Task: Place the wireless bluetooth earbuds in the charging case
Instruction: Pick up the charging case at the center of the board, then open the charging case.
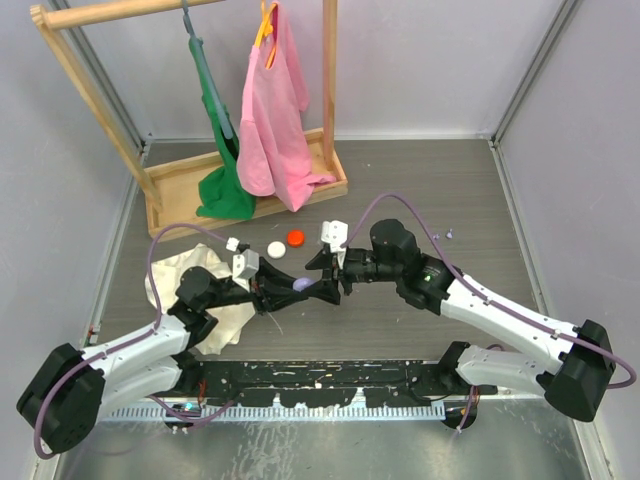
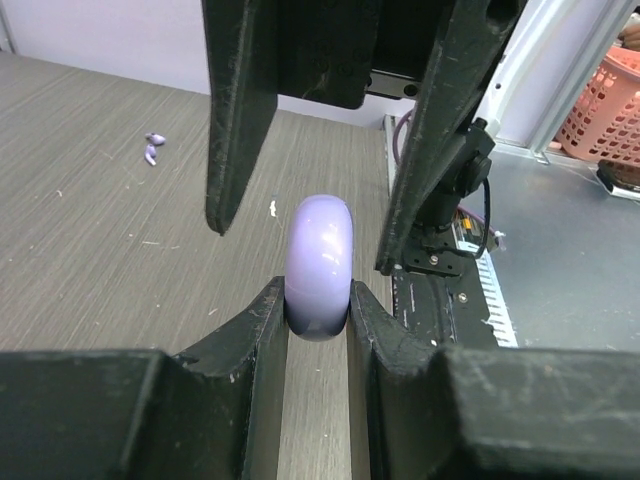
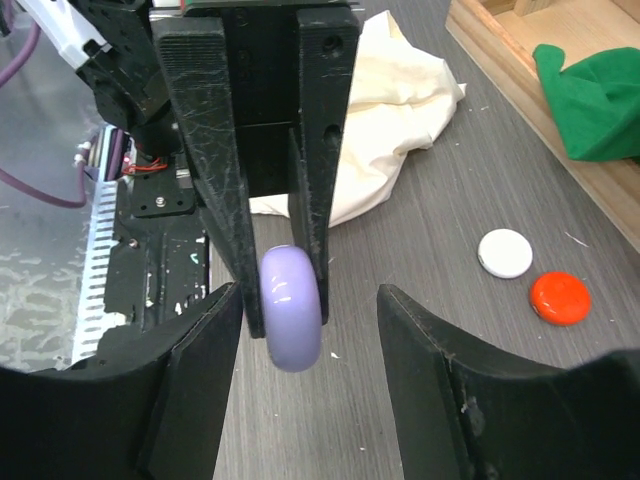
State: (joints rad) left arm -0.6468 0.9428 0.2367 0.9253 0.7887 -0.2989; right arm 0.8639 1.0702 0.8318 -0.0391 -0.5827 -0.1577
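Note:
My left gripper (image 1: pixel 292 288) is shut on the pale-lavender round charging case (image 1: pixel 300 286) and holds it on edge above the table. In the left wrist view the case (image 2: pixel 318 250) sits clamped between my fingertips (image 2: pixel 268 320). My right gripper (image 1: pixel 322 279) is open and faces the left one, its fingers (image 2: pixel 238 120) on either side of the case without touching it. In the right wrist view the case (image 3: pixel 291 310) hangs nearer the left finger (image 3: pixel 205 340). Two tiny pale earbuds (image 1: pixel 449 234) lie on the table at the far right and also show in the left wrist view (image 2: pixel 152 148).
A white round cap (image 1: pixel 276 249) and a red-orange cap (image 1: pixel 295 237) lie just behind the grippers. A cream cloth (image 1: pixel 190 272) lies at the left. A wooden clothes rack (image 1: pixel 330 190) with a green and a pink garment stands at the back.

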